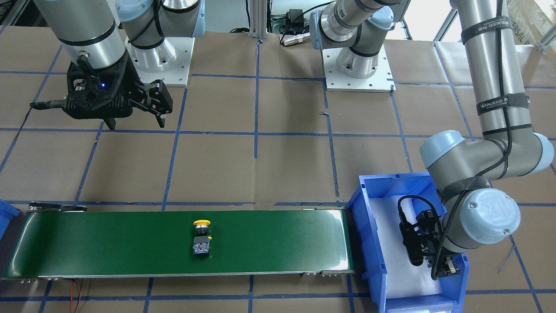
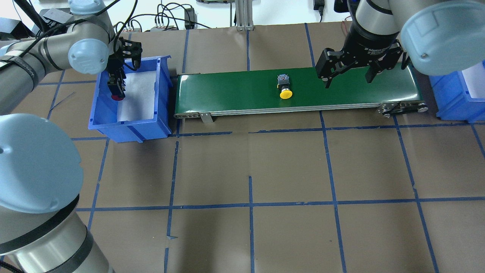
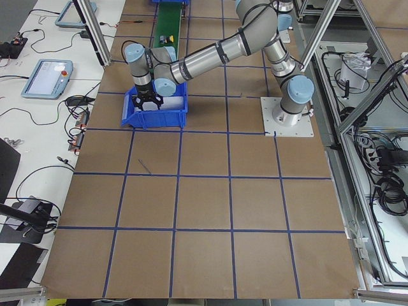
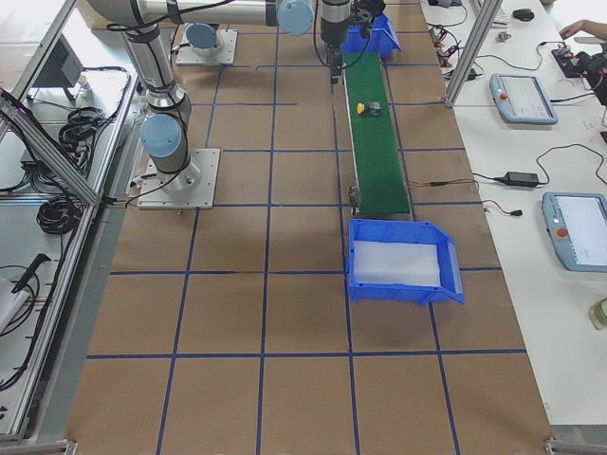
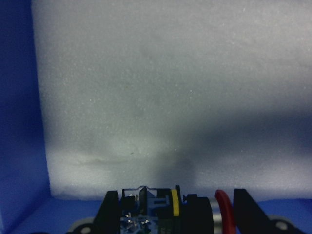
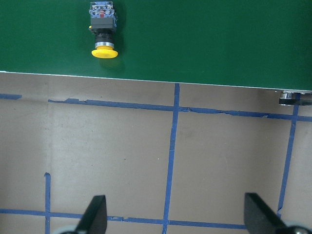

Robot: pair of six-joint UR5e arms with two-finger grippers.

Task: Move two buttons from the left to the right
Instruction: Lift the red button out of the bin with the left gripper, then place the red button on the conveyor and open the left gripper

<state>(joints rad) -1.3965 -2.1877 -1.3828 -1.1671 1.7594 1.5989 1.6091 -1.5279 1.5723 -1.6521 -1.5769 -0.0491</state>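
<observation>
Left claw (image 2: 117,91) down inside the blue bin (image 2: 129,131) at the table's left end, fingers (image 5: 111,217) drawn in tight on the red-capped button (image 5: 156,214), grey-black body clamped between them and red cap close against one finger. Ahead of it in the wrist view, the bin's white foam liner (image 5: 170,97); impossible to tell whether the button touches the foam or hangs just clear of it. Yellow-capped button (image 2: 285,88) lying on its side about midway along the green conveyor belt (image 2: 227,91), cap pointing toward the robot's side, blocky body toward the far edge. Right claw (image 2: 348,77) spread wide and holding nothing, raised above the brown paper-covered table (image 2: 288,170) on the robot's side of the belt, near the belt's right end and well apart from the yellow-capped button. Second blue bin (image 2: 449,102) just beyond that right end, white liner inside.
</observation>
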